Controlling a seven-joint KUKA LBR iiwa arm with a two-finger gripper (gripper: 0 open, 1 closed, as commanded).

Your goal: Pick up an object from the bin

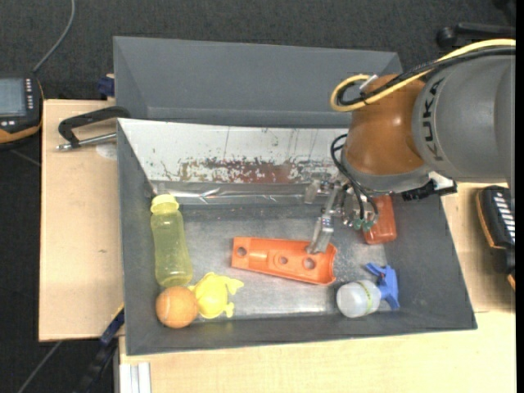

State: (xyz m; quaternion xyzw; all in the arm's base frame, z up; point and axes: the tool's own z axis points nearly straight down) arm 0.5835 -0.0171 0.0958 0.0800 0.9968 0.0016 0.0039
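Lying lengthwise L-R: orange holed bar (262, 263), claw (321, 242) over rt end.

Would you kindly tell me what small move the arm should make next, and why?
Probably a short, straight descent. The gripper hangs at the right end of the flat orange bar with holes in the middle of the bin, though I cannot tell whether it touches. The white and blue piece and the rust-coloured block lie apart from that end, so the way down looks unobstructed.
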